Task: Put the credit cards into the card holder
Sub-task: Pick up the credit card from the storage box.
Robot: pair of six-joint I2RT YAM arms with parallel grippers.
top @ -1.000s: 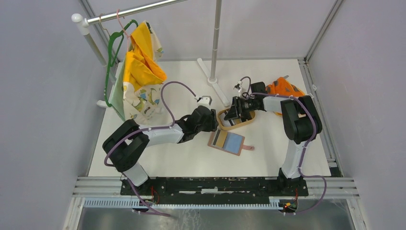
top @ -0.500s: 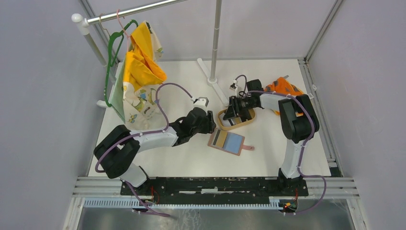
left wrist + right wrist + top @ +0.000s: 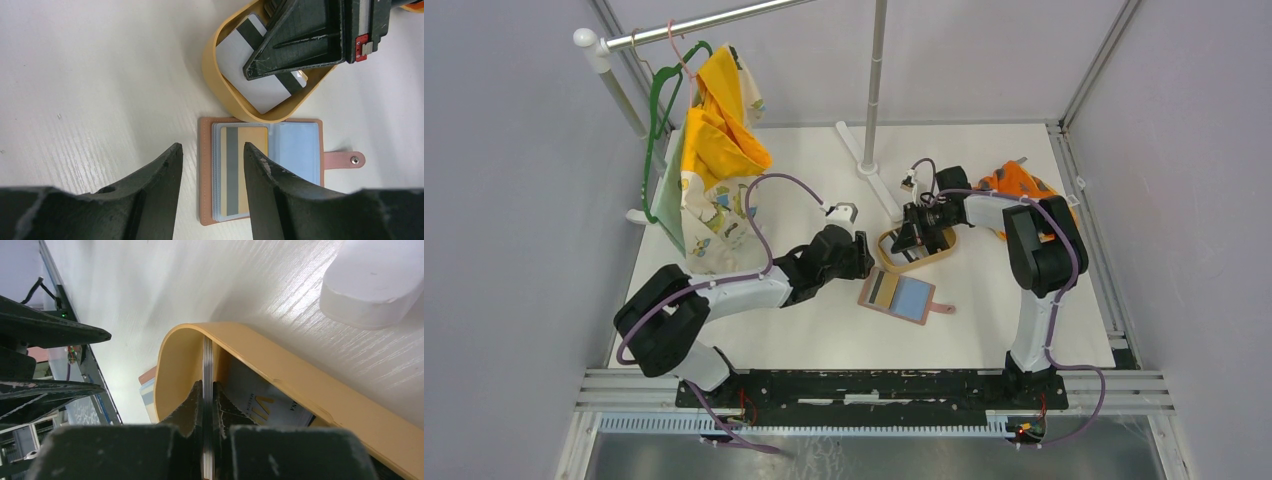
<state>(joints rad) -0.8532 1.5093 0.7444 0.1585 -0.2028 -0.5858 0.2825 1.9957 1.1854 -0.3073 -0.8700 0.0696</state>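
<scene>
L gripper (image 3: 212, 150) sat at bottom centre of left wrist view, fingers spread w/ nothing between, over table (image 3: 824, 330) by the left edge of card holder (image 3: 295, 150). Holder lay open & flat, mid frame in top view, w/ strap tab (image 3: 345, 160) on its right side. Yellowish card (image 3: 252, 165) w/ grey stripe was in its left pocket. Just beyond, oval wood tray (image 3: 212, 75) sat right beside holder's far edge (contact unclear), w/ a white card (image 3: 255, 92) lying flat inside. R gripper (image 3: 207, 390) was down in tray, fingers pressed together on a card stood on edge (image 3: 208, 357). A printed card (image 3: 260, 402) lay flat under it. Farther back were white pole base (image 3: 370, 285), orange cloth (image 3: 1019, 183) at upper right, and green hanger (image 3: 659, 110) & yellow garment (image 3: 714, 130) at upper left
</scene>
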